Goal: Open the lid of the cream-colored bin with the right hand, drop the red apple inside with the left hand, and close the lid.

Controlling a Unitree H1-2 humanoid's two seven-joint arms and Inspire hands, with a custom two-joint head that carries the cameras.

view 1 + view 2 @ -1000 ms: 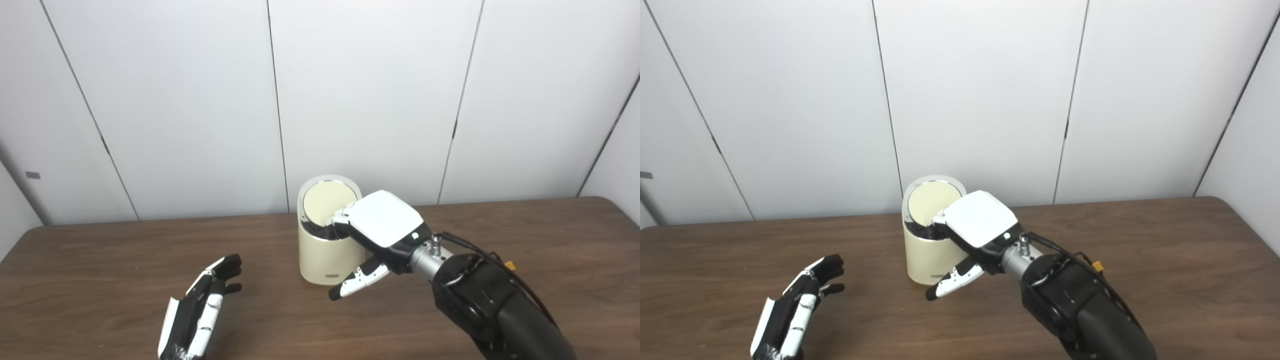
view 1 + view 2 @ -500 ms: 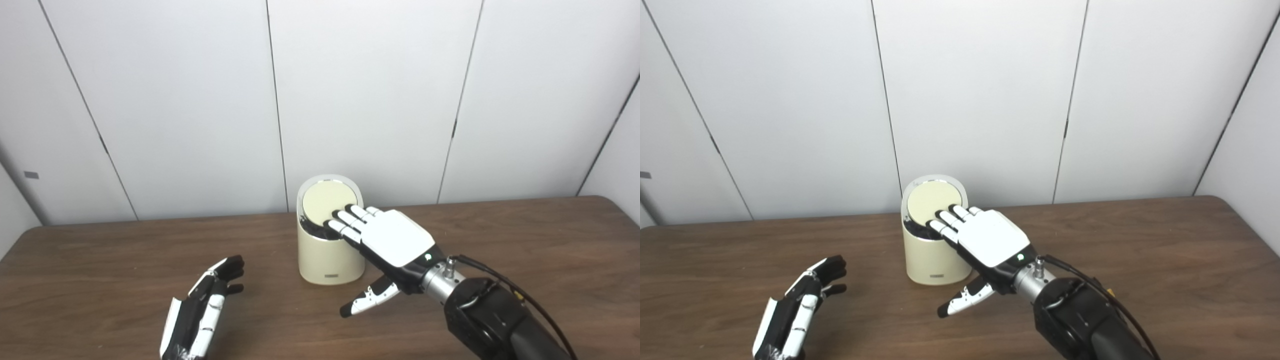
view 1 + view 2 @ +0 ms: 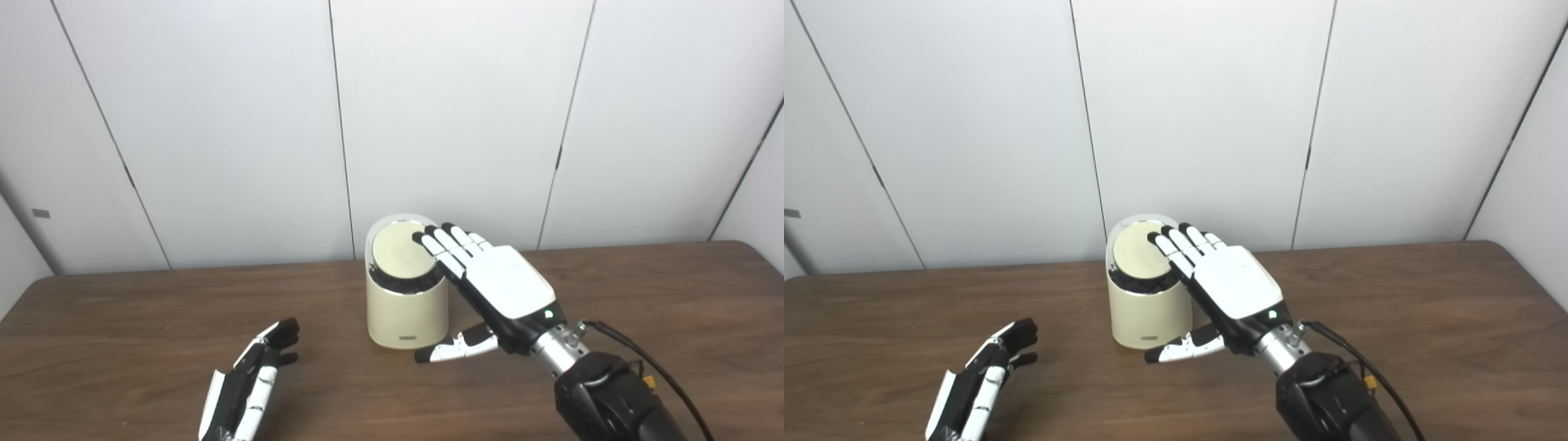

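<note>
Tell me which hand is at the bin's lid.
The right hand: its fingers reach over the edge of the lid. The left hand stays low over the table, well apart from the bin.

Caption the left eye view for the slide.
Right hand open beside the cream-colored bin; left hand open and empty.

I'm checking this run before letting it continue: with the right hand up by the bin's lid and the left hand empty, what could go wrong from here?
1. The right hand is open with its fingers at the lid edge of the cream-colored bin. A sideways push might tip or slide the light-looking bin.
2. No red apple shows in either view, and the left hand is open and holds nothing. Whether the apple is already inside cannot be told.
</note>
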